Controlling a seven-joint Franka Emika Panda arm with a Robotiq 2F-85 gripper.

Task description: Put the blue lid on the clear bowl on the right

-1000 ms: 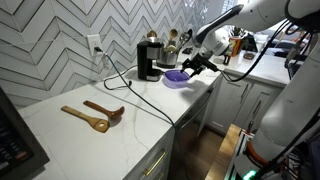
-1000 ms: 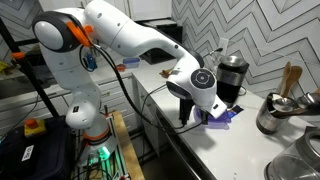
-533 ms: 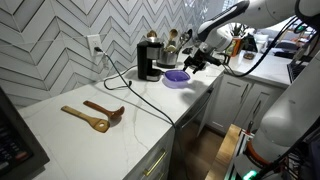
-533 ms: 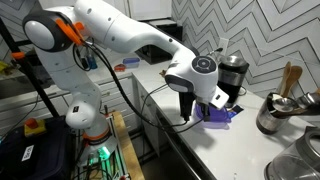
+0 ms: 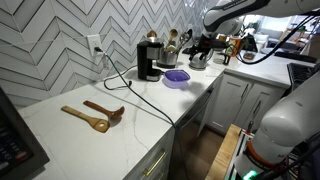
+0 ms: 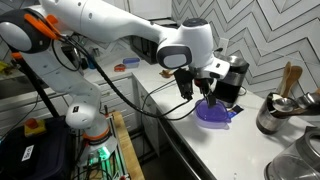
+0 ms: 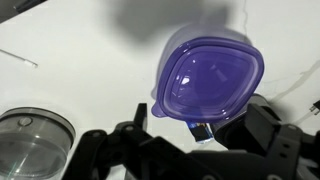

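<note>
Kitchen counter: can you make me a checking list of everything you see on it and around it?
Surface: white veined counter.
Job's things: blue lid lies flat and let go; it looks raised, as if on the clear bowl, and the bowl itself can be made out beneath it.
Clutter: two wooden spoons, black coffee machine, steel pot.
End effector: open, empty, above the lid.
Cables: black cord runs from the wall outlet across the counter.
Surroundings: herringbone tile wall, white cabinets.
</note>
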